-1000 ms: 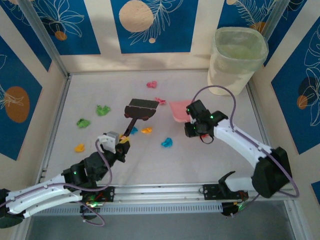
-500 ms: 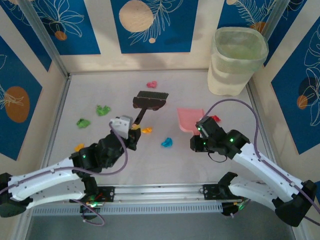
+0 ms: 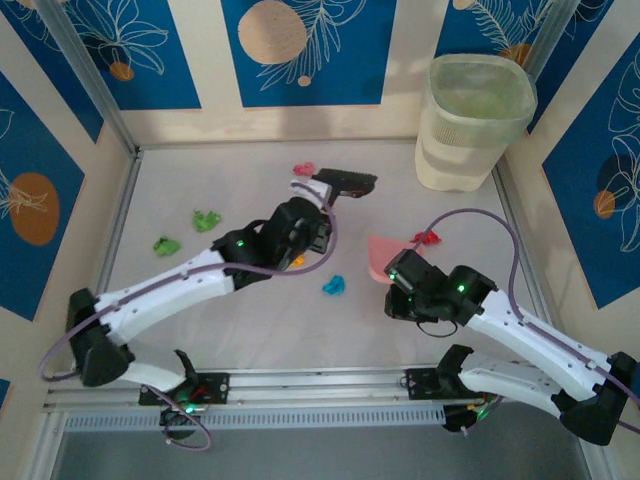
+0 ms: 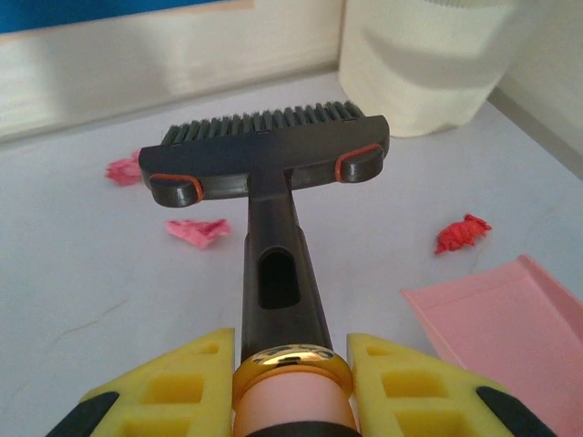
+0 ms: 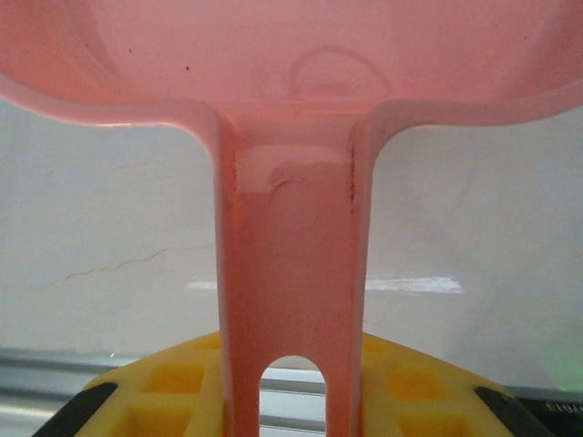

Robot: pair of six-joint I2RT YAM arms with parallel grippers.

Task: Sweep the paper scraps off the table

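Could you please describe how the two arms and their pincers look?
The left arm and the right arm both have white links and black joints with small green lights. Thin purple cables loop along them. The left pincer and the right pincer have yellow fingers with moulded hollows.

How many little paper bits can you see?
7 paper bits: two pink by the brush, two green at the left, one orange and one cyan in the middle, one red by the dustpan. More may hide under the left arm.
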